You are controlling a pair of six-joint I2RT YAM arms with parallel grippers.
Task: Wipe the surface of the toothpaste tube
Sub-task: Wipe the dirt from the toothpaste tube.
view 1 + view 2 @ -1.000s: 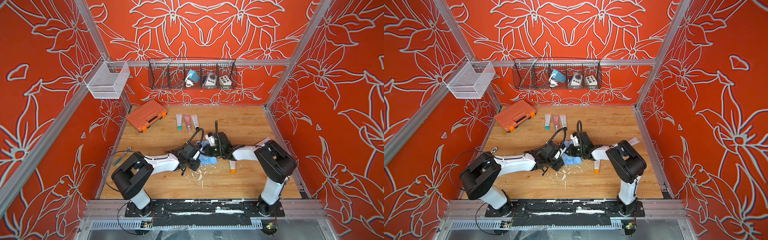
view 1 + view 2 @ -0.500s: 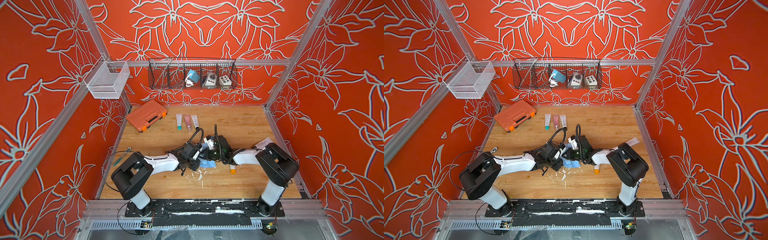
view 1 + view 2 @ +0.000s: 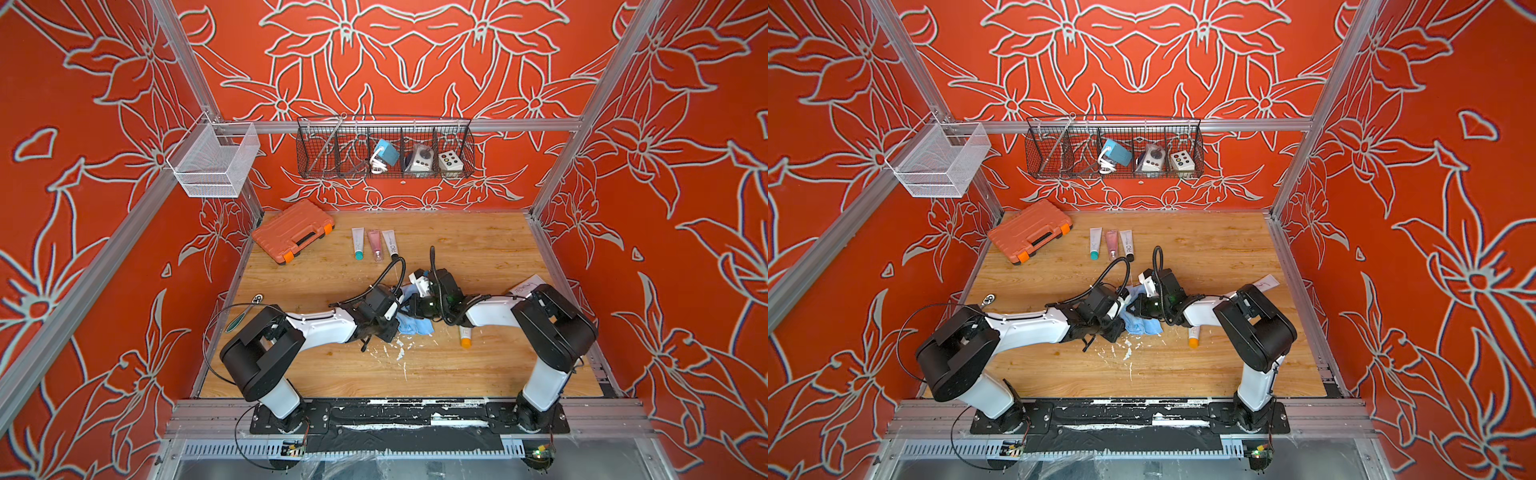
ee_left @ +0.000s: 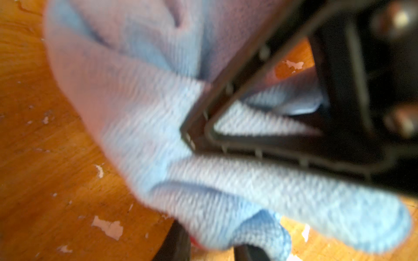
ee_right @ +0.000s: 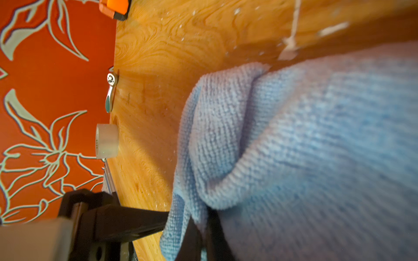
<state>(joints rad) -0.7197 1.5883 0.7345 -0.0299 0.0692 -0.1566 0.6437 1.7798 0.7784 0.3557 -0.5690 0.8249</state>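
Note:
Both arms meet at the middle of the wooden table (image 3: 478, 374). A light blue cloth (image 3: 415, 326) (image 3: 1142, 326) hangs between them. My right gripper (image 5: 203, 235) (image 3: 417, 309) is shut on a fold of the cloth (image 5: 294, 146). That cloth (image 4: 158, 135) is draped over my left gripper (image 4: 212, 248) (image 3: 397, 318), whose black fingers (image 4: 175, 245) are shut. Only a thin red sliver of the toothpaste tube (image 4: 195, 241) shows between them; the rest is hidden under the cloth. The right gripper's black finger frame (image 4: 226, 135) presses into the cloth from above.
Another tube with an orange cap (image 3: 465, 336) lies by the right arm. Three tubes (image 3: 375, 245) and an orange case (image 3: 293, 230) lie at the back. A ratchet (image 3: 257, 298) and a tape roll (image 5: 106, 140) sit by the left wall. A wire basket (image 3: 384, 149) hangs above.
The right gripper has shifted slightly left with the cloth, closer against the left gripper. The left arm has barely moved. Both grippers stay shut.

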